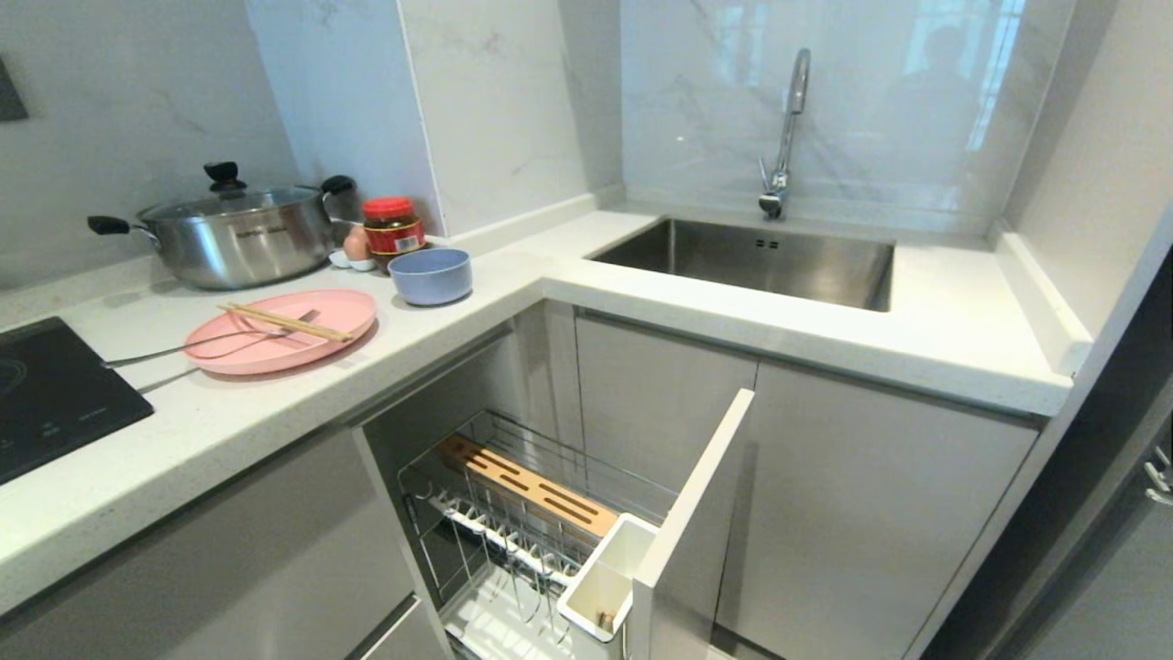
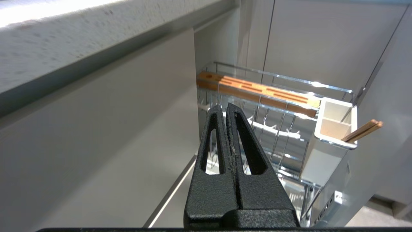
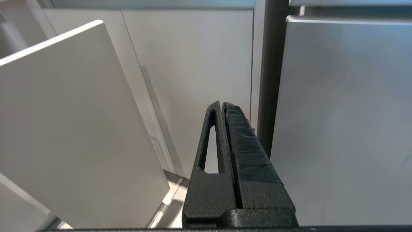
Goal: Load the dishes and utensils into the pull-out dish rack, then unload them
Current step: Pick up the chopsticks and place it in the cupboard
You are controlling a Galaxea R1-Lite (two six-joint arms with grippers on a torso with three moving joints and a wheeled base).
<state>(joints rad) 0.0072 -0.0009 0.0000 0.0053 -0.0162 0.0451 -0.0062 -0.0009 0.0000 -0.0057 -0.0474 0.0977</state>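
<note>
On the counter lies the pink plate (image 1: 302,344), with the wooden chopsticks (image 1: 284,322) across it and a slim silver utensil (image 1: 165,352) resting over its near-left rim. The pale-blue bowl (image 1: 431,275) stands just behind the plate. Below the counter the pull-out dish rack (image 1: 513,536) stands pulled out, with its wooden board (image 1: 527,486), white cup (image 1: 605,573) and front panel (image 1: 696,522). Neither arm shows in the head view. My left gripper (image 2: 225,108) is shut and empty, facing the rack (image 2: 276,135). My right gripper (image 3: 223,103) is shut and empty beside the front panel (image 3: 64,122).
A lidded steel pot (image 1: 234,234), a red-lidded jar (image 1: 392,229) and an egg (image 1: 356,246) stand at the back of the counter. A black hob (image 1: 46,390) is at the left, the sink (image 1: 761,261) and tap (image 1: 788,137) at the right. Another pair of wooden sticks (image 2: 363,130) leans out of the white cup (image 2: 334,129).
</note>
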